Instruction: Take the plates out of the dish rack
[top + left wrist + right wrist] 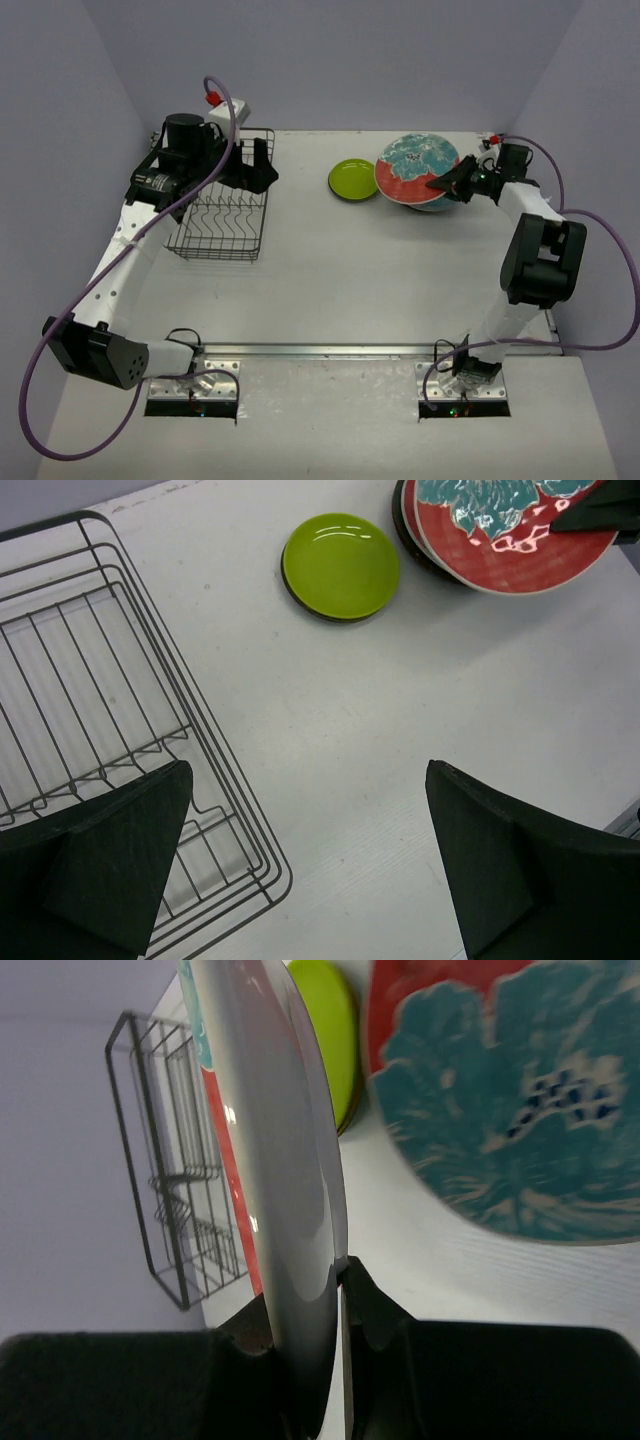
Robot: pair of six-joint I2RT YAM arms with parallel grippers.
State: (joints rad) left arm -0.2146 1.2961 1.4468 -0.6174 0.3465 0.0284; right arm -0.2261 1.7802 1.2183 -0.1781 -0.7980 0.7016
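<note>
White table [330, 270]: left tool [308, 770] gapes wide, empty, over the dish rack [225, 215] at ten o'clock; right tool [335, 1280], elbow raised, pinches the red flowered plate [265, 1160] by its rim.

1. The desk [330, 280] is a plain white, matte surface enclosed by pale walls on three sides.
2. A black wire dish rack [222, 215] stands on its far left part, its long side running front to back.
3. A lime-green plate [353, 180] lies flat near the far middle, well apart from the rack.
4. Just beside it to the right, a red plate with a teal flower [520, 1110] lies face up.
</note>
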